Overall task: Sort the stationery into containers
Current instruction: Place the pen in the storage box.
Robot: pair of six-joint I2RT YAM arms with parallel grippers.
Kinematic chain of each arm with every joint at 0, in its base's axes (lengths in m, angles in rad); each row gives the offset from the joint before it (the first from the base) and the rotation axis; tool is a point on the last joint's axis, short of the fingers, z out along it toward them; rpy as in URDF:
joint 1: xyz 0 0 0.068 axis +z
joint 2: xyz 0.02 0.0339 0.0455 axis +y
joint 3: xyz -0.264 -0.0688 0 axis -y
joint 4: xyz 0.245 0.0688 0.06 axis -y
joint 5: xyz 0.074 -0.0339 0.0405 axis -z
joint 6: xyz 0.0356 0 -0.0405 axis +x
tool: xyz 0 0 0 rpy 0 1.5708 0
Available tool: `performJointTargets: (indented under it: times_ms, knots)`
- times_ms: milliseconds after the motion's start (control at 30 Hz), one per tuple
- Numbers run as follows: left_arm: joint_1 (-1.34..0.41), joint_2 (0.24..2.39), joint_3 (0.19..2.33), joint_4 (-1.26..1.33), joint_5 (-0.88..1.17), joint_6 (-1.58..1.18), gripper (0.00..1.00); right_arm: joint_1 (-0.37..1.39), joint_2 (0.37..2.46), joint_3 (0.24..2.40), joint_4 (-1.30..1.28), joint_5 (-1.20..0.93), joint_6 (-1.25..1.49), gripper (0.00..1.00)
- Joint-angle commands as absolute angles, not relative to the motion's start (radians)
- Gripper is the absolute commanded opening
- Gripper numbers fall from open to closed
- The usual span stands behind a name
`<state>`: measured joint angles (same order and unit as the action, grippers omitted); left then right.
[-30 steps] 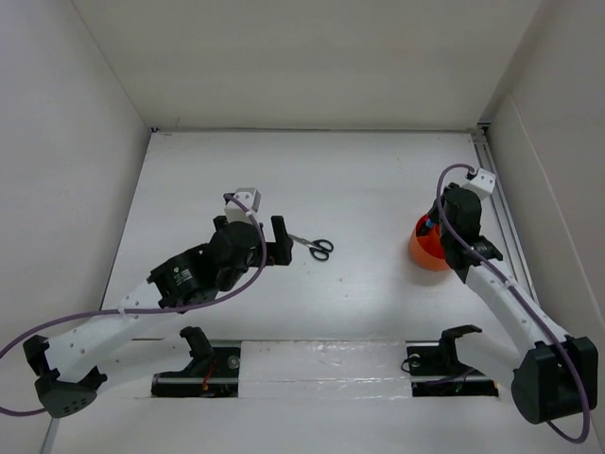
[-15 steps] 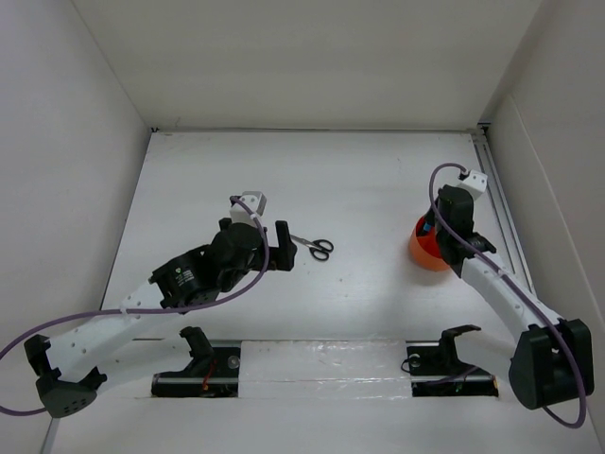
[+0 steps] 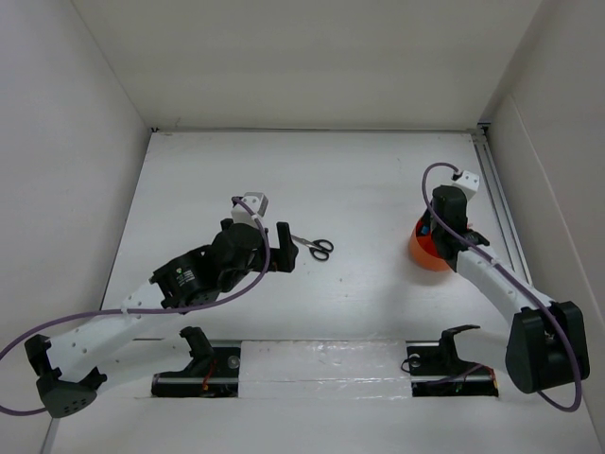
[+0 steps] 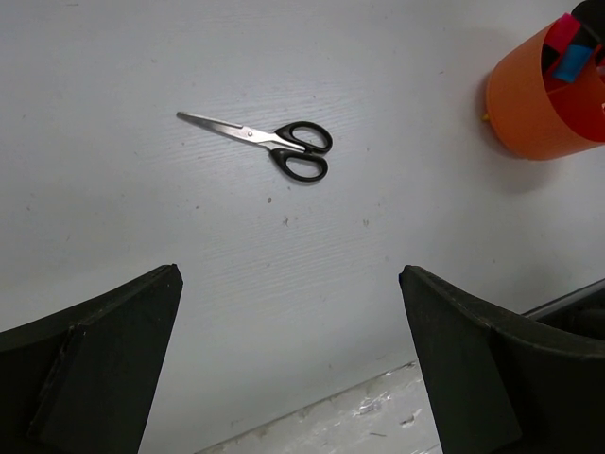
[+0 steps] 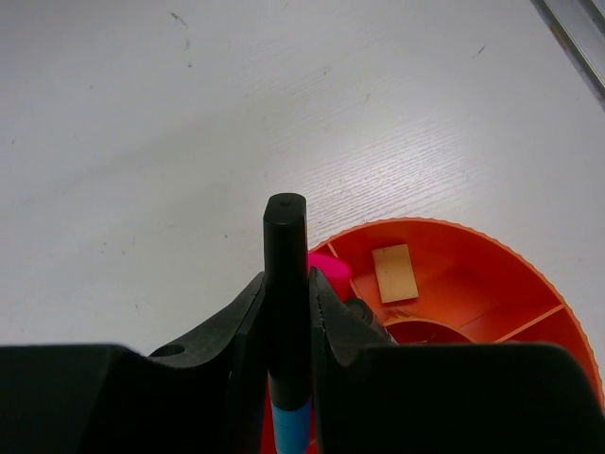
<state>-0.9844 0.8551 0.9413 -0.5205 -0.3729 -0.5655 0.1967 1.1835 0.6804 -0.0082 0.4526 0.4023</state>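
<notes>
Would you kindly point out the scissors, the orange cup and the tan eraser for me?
scissors (image 4: 251, 134): left wrist view, on the pivot screw.
orange cup (image 4: 531, 112): left wrist view, on its outer wall.
tan eraser (image 5: 393, 272): right wrist view, on its flat top face.

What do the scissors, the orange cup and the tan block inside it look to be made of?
Scissors: bright, reflective blades, likely steel; glossy black handles, probably plastic. Orange cup: smooth, evenly coloured thin wall with moulded dividers, apparently plastic. Tan block: matte flat rectangle, perhaps an eraser's rubber; uncertain.
</notes>
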Motion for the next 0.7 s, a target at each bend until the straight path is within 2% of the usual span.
performJointTargets:
  times_ms: [0, 67, 100, 233, 400, 500, 600, 667]
  knots:
    - [-0.982, 0.841, 0.936, -0.499, -0.37, -0.554, 1.0, 0.201, 1.175, 0.727, 0.035, 0.451, 0.399, 0.02]
    - [-0.982, 0.841, 0.936, -0.499, -0.37, -0.554, 1.0, 0.201, 1.175, 0.727, 0.035, 0.451, 0.399, 0.12]
    - [-0.982, 0.832, 0.936, -0.499, -0.37, -0.554, 1.0, 0.201, 1.175, 0.727, 0.035, 0.451, 0.399, 0.22]
    - [-0.982, 0.822, 0.936, -0.499, -0.37, -0.554, 1.0, 0.201, 1.175, 0.727, 0.035, 0.451, 0.399, 0.23]
    - [-0.982, 0.822, 0.936, -0.499, -0.37, -0.545, 1.0, 0.21, 1.155, 0.727, 0.035, 0.451, 0.399, 0.41]
    - [-0.982, 0.822, 0.936, -0.499, -0.37, -0.545, 1.0, 0.219, 1.155, 0.727, 0.035, 0.451, 0.399, 0.48]
    - [-0.982, 0.822, 0.936, -0.499, -0.37, -0.545, 1.0, 0.232, 1.128, 0.727, 0.035, 0.427, 0.399, 0.5]
    - [-0.982, 0.822, 0.936, -0.499, -0.38, -0.545, 1.0, 0.247, 1.091, 0.727, 0.035, 0.385, 0.399, 0.59]
